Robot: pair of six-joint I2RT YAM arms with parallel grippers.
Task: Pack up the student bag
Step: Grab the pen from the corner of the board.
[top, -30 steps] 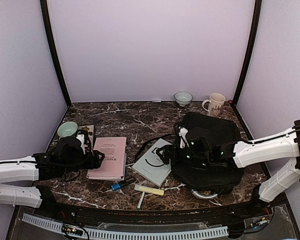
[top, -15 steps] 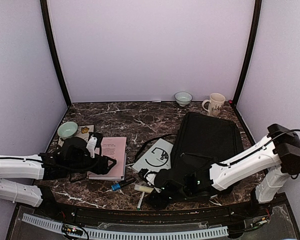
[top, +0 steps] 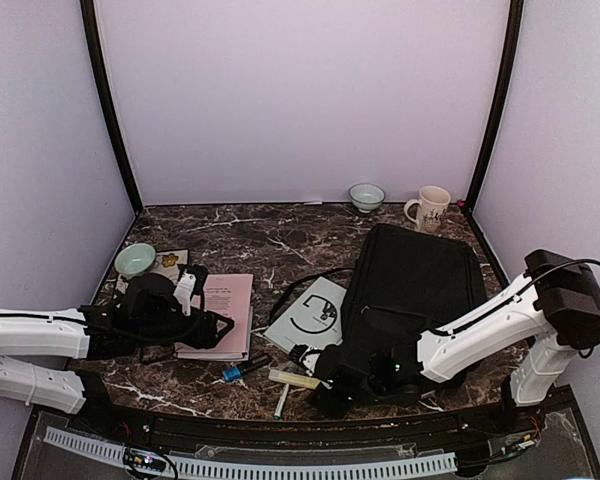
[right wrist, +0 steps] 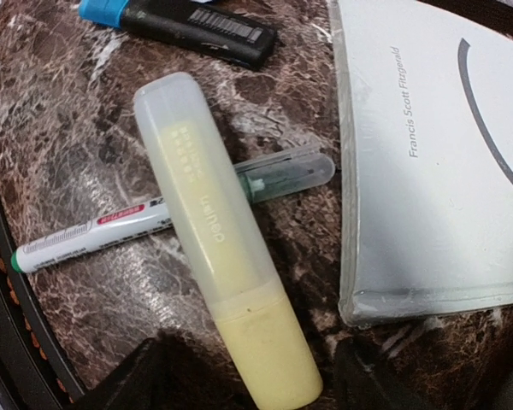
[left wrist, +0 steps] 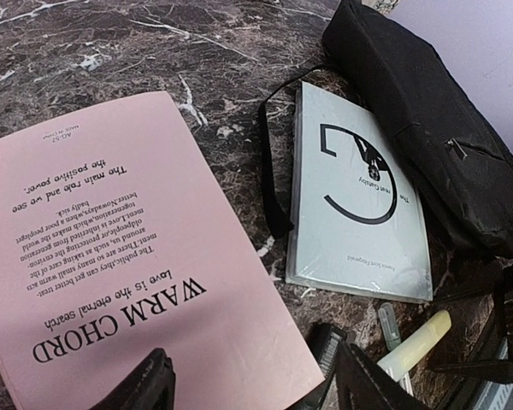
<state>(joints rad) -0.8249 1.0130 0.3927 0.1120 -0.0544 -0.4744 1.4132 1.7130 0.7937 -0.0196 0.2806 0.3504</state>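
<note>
Yellow highlighter [right wrist: 227, 256] across clear-capped pen [right wrist: 94, 232]

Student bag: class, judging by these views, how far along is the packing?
Done: nothing visibly packed; the black fabric bag lies flat. In hand: the right gripper, open, straddles the yellow plastic highlighter; the left gripper, open, hovers at the pink paper booklet. Left: those plus the grey-white book, the white pen and the blue-capped black marker.

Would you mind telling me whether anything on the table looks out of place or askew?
Only one thing: near the front edge, the yellow highlighter lies crosswise on top of the white pen, beside the grey book. The open right claw hovers over it. Nothing looks spilled or damaged.
</note>
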